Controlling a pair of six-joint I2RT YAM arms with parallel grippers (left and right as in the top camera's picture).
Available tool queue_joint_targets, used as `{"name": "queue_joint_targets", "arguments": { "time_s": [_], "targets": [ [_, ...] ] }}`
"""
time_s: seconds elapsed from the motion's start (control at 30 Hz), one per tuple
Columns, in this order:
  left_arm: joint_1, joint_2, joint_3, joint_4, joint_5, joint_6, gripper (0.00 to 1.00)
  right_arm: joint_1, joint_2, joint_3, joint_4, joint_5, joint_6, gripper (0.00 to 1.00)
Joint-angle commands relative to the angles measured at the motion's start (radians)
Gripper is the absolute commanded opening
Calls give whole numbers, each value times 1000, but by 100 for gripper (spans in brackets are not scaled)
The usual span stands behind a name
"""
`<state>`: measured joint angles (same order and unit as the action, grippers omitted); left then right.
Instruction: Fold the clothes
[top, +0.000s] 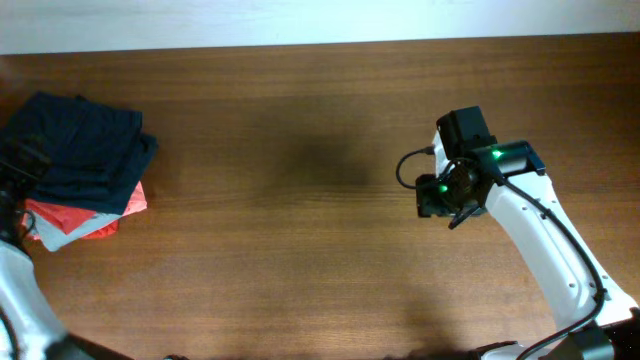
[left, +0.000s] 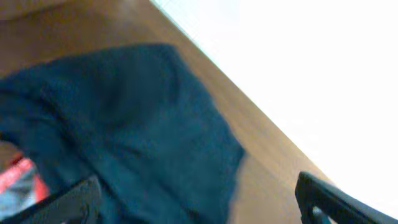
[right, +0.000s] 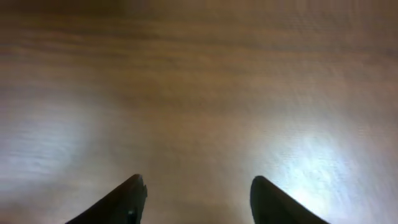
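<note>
The left gripper (left: 196, 202) shows its two dark fingers at the bottom corners of its wrist view. They are spread wide with nothing between them, well above the navy garment (left: 143, 124). That garment lies folded at the left end of the wooden table (top: 300, 250), on top of a red garment (top: 100, 215) and a pale one (top: 52, 233). The right gripper (right: 199, 199) is well apart, over bare wood on the right side. Its jaws are about half open and empty.
</note>
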<state>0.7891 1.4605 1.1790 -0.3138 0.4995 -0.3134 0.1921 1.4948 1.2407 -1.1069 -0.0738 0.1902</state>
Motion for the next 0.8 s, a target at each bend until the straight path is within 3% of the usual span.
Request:
{"name": "queue_joint_targets", "arguments": {
  "time_s": [0.0, 0.1, 0.23, 0.43, 0.57, 0.77],
  "targets": [
    [-42, -110, 46, -75, 71, -10, 99, -4, -17, 11, 75, -99, -29, 65],
    [-114, -143, 46, -114, 46, 44, 99, -11, -17, 11, 154, -128, -29, 69],
    [-267, -152, 46, -164, -14, 144, 99, -33, -17, 11, 239, -129, -52, 99],
    [-570, -152, 46, -249, -263, 332, 99, -66, -17, 11, 334, -121, -110, 99],
    [-710, -152, 46, -283, -325, 379, 99, -93, -17, 11, 356, -117, -158, 99],
    [-763, -160, 46, -384, -324, 394, 99, -121, -32, 11, 262, -117, -155, 99]
  ]
}}
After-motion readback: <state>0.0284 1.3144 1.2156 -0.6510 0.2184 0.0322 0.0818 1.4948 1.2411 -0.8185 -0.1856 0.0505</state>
